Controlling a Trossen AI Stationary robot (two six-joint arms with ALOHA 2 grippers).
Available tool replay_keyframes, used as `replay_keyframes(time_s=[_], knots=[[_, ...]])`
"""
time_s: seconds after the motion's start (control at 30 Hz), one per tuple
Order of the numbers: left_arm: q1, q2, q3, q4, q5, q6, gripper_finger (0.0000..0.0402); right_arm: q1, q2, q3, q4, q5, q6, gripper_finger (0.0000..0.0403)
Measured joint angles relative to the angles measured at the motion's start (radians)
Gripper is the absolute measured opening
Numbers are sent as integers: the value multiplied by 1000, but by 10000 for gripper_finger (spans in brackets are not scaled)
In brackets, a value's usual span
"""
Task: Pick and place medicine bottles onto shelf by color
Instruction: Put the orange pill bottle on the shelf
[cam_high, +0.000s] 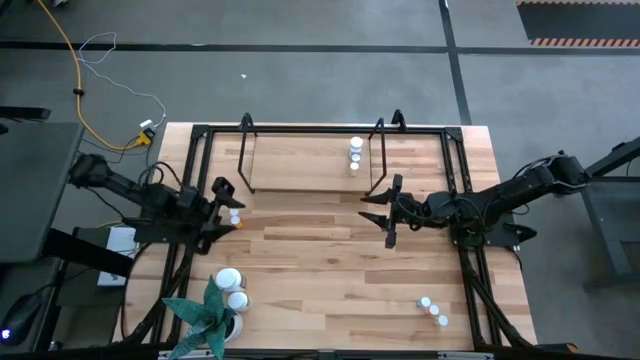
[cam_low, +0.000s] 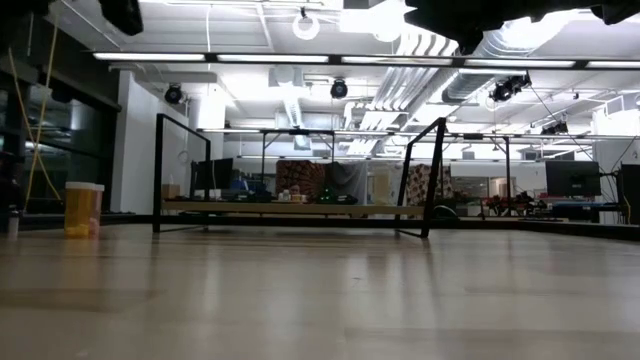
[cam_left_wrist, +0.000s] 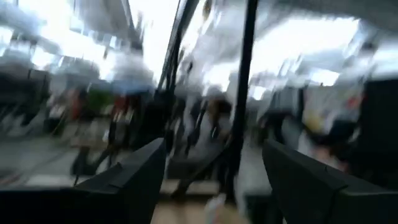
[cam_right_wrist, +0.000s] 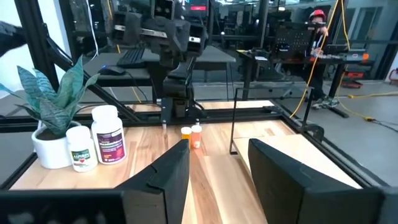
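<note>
The shelf stands at the far side of the table, approx. in the middle. Three white-top bottles stand on its right end, one just behind another. The left gripper is at the table's left side, fingers spread, w/ tiny orange bottles on the table well below the fingertips. The right gripper hovers just in front of the shelf's right end, fingers spread, holding nothing. Two larger white bottles stand near the front left corner, beside the plant in a white pot. Three tiny white-top bottles lie in a row near the front right corner.
</note>
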Motion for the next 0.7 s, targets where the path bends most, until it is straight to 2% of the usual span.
replay_keyframes(time_s=[0.13, 0.2, 0.27, 0.37, 0.47, 0.57, 0.7], knots=[[-43, 127, 213, -362, -256, -40, 253, 0, 0, 0, -31, 0, 16, 156], [-47, 176, 343, -624, -379, -138, 253, 0, 0, 0, -37, 0, 16, 156], [-46, 221, 466, -887, -433, -285, 253, 0, 0, 0, -39, 0, 16, 156], [-40, 275, 616, -1226, -427, -551, 252, 0, 0, 0, -39, 0, 16, 156], [-36, 309, 708, -1490, -323, -814, 252, 0, 0, 0, -40, 0, 16, 156], [-37, 329, 725, -1635, -228, -1007, 252, 0, 0, 0, -40, 0, 16, 156], [-37, 360, 725, -1783, -142, -1186, 252, 0, 0, 0, -40, 0, 17, 156]])
